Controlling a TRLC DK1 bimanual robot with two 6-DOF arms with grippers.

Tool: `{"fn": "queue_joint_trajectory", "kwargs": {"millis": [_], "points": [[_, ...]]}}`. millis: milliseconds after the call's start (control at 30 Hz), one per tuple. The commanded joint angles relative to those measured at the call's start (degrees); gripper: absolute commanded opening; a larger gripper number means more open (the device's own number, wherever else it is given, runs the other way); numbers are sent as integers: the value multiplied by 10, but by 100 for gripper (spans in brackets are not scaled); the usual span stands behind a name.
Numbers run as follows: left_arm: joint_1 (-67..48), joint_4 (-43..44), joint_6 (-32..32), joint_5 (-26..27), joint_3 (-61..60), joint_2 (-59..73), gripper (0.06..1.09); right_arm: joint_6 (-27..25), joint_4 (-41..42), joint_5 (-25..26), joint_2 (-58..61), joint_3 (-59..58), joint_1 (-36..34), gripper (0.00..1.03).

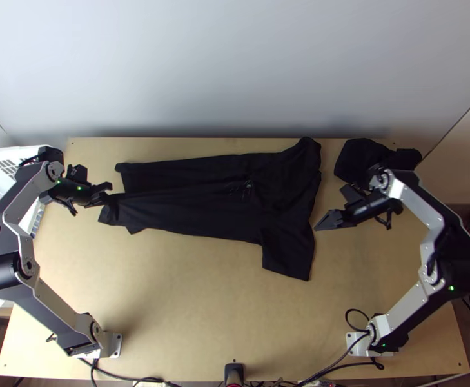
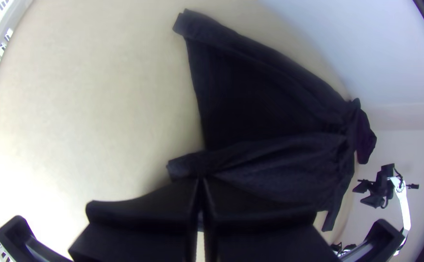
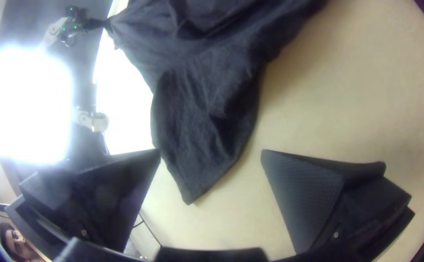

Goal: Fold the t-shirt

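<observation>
The black t-shirt lies lengthwise across the table, partly doubled and wrinkled, its hem end at the left and a sleeve pointing toward the near edge. My left gripper is at the hem end; in the left wrist view, the left gripper is shut on the edge of the t-shirt. On the right, my right gripper stands beside the shirt's shoulder end. The right gripper has its fingers wide apart in the right wrist view, with the sleeve of the shirt beyond and between them.
Another bunched dark cloth lies at the table's far right, behind the right gripper. A white basket stands at the left edge, beside the left arm. Bare wood stretches between the shirt and the near edge. A wall rises behind the table.
</observation>
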Motion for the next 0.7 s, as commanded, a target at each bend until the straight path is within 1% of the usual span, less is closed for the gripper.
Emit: {"fn": "queue_joint_trajectory", "kwargs": {"millis": [0,100,167,200,233,267,300,400,533,667], "points": [[-14,0,-31,0,16,10,10,-15,8,2,57,20,29,96],[-16,-31,-25,8,15,-6,10,2,1,-2,44,59,33,96],[-15,-72,-18,29,9,-27,12,16,-5,-5,23,86,36,96],[-15,-101,-10,49,1,-41,25,19,-12,-5,15,99,37,96],[-17,-139,5,69,-6,-56,47,20,-19,-6,9,113,37,96],[-20,-179,22,88,-13,-72,77,21,-26,-7,4,127,37,96],[-23,-210,29,99,-15,-86,104,22,-35,-7,4,143,37,96],[-23,-263,36,130,-14,-125,104,25,-58,-12,4,190,36,96],[-7,-329,36,161,6,-144,104,33,-62,-17,5,223,33,96],[11,-335,19,161,20,-157,104,40,-62,-18,12,247,32,96]]}}
